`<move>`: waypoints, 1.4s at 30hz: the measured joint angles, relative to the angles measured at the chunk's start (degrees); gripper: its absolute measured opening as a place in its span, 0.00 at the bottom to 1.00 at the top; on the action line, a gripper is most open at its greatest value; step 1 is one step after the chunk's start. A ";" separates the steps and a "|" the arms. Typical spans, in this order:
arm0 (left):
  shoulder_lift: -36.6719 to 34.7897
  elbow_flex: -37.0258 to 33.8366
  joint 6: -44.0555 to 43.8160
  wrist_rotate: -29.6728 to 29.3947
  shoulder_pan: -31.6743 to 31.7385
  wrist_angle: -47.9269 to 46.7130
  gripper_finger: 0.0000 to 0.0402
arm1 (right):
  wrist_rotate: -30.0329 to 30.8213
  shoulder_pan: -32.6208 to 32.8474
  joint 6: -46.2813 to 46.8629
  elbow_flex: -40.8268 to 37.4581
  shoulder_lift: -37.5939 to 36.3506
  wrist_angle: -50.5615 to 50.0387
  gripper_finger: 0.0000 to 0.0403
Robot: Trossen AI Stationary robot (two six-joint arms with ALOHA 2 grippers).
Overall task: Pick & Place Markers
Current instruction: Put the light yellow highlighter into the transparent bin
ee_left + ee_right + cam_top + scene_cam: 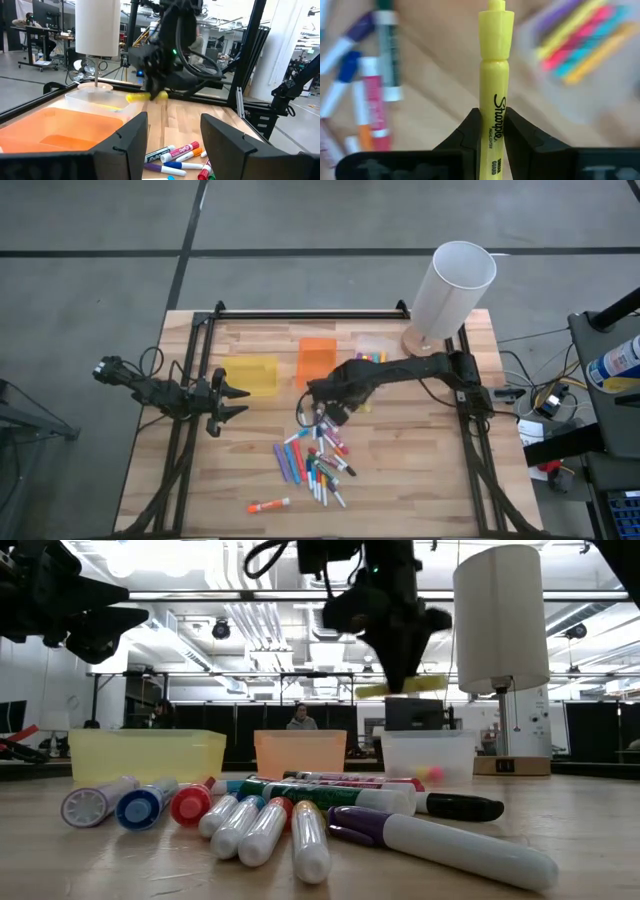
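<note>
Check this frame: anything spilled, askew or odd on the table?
Nothing looks damaged. The markers lie in a loose pile, and one orange-capped marker lies apart near the front edge. The right gripper holds a yellow highlighter above the table; the left gripper waits open.

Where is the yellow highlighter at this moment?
The yellow highlighter is off the table, held in the right gripper above the table's middle, between the marker pile and the clear bin.

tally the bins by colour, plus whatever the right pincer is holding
yellow bin: 1
orange bin: 1
clear bin: 1
yellow marker in the right pincer: 1
total: 4
</note>
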 joint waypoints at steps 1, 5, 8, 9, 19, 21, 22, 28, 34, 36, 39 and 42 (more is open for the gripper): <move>0.00 -0.01 0.00 0.00 -0.01 0.00 0.44 | 1.60 -0.52 -0.21 1.09 -0.02 -1.98 0.13; 0.00 -0.01 0.00 -0.02 0.01 0.00 0.44 | 6.00 -3.55 -1.59 4.30 -0.03 -6.07 0.13; 0.00 0.00 0.00 -0.01 -0.01 0.00 0.44 | 6.15 -5.93 -3.49 4.91 -0.07 -6.02 0.13; -0.01 -0.01 0.00 0.00 -0.01 0.00 0.44 | 5.99 -6.72 -4.28 4.86 -0.07 -6.01 0.13; -0.01 0.00 0.00 -0.01 0.00 0.00 0.44 | 4.83 -14.47 -8.15 -0.66 -0.07 -5.92 0.13; -0.02 0.01 0.00 0.00 -0.01 0.00 0.44 | 4.79 -16.05 -8.43 -2.39 -0.07 -5.46 0.13; 0.00 0.01 0.00 -0.01 -0.01 0.00 0.44 | 4.73 -16.77 -8.44 -3.29 -0.07 -5.27 0.13; 0.00 0.00 0.00 0.00 -0.01 0.00 0.44 | 3.15 -20.00 -9.96 -9.16 -0.07 -0.33 0.13; 0.00 0.01 0.00 0.00 0.01 0.00 0.44 | 0.18 -21.41 -11.18 -12.98 -0.04 3.85 0.13; -0.01 0.00 0.00 0.00 0.00 0.00 0.44 | 0.22 -21.45 -11.25 -13.77 -0.04 3.88 0.13; -0.01 -0.01 0.00 0.00 0.00 0.00 0.44 | 0.20 -21.52 -11.33 -14.79 -0.04 4.49 0.13; 0.00 0.01 0.00 -0.01 -0.01 0.00 0.44 | 0.20 -21.55 -11.67 -15.60 -0.04 5.60 0.13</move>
